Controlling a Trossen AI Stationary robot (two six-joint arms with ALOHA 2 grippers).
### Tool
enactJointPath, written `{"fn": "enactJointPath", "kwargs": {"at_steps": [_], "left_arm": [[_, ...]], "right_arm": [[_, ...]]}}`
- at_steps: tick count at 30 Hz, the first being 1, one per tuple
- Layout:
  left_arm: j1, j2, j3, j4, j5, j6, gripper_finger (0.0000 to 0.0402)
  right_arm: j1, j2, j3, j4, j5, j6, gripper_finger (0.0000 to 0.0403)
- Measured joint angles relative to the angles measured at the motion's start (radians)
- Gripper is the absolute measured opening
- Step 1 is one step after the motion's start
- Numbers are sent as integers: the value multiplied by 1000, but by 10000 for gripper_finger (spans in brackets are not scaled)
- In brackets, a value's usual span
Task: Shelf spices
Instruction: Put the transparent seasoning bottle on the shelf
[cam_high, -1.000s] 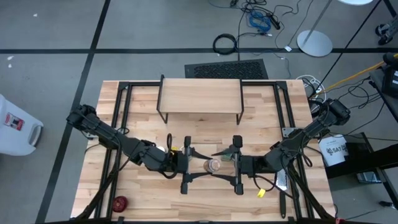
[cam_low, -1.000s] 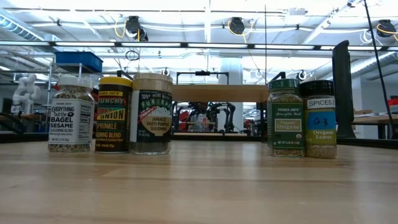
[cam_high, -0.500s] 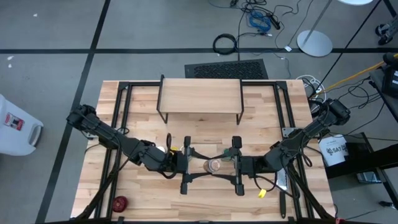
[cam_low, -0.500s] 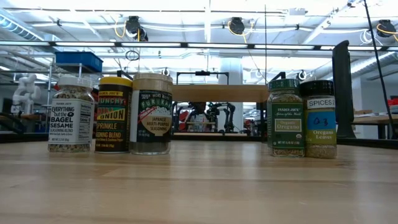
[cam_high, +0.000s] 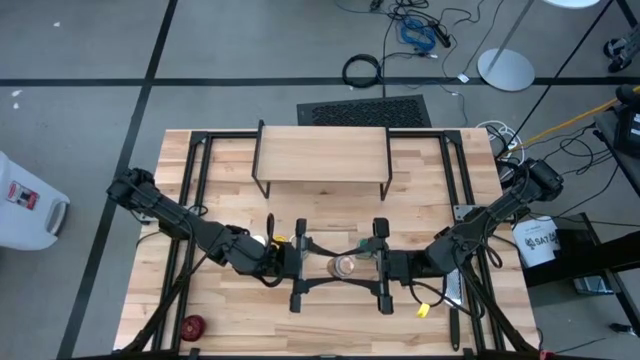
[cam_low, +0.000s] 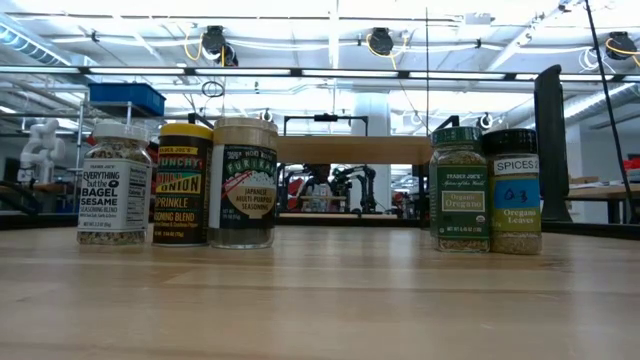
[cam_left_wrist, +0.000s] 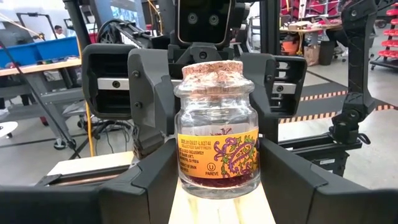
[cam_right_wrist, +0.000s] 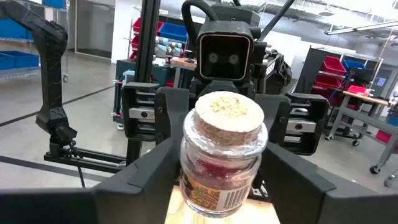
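- While both my arms meet at the middle of the table (cam_high: 200, 150), the shelf (cam_high: 322, 155) stands at its far edge, plank top bare.
- My left gripper (cam_high: 322, 266) is clamped on the cork-stoppered glass jar (cam_high: 345, 266), one finger on each side of the glass.
- My right gripper (cam_high: 366, 266) faces it from the opposite side with the same jar between its jaws; I can't tell if it is gripping or just around it.
- The low view shows five spice jars upright in a row on the wood: white-capped bagel sesame jar (cam_low: 114, 185), yellow onion jar (cam_low: 183, 185) and tan Japanese seasoning jar (cam_low: 244, 183) packed close together. Well apart from those, the green-lidded oregano jar (cam_low: 460, 188) is just beside the dark-lidded oregano leaves jar (cam_low: 516, 190).
- The cork jar is upright, held up off the table, well short of the shelf.
- A red round object (cam_high: 192, 325) sits near the table's front left corner.
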Motion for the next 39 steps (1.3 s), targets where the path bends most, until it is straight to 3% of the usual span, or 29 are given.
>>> {"fn": "enactJointPath", "kwargs": {"at_steps": [7,16,25,39], "left_arm": [[0,-1,0,-1,0,0,206],[-1,-1,0,-2,0,-26,214],[-15,-1,1,0,-48,-30,300],[-38,-9,1,-38,-55,-20,307]], "right_arm": [[0,0,0,0,-1,0,163],[0,0,0,3,-1,3,167],[1,1,0,11,-6,0,167],[1,1,0,14,0,2,167]]}}
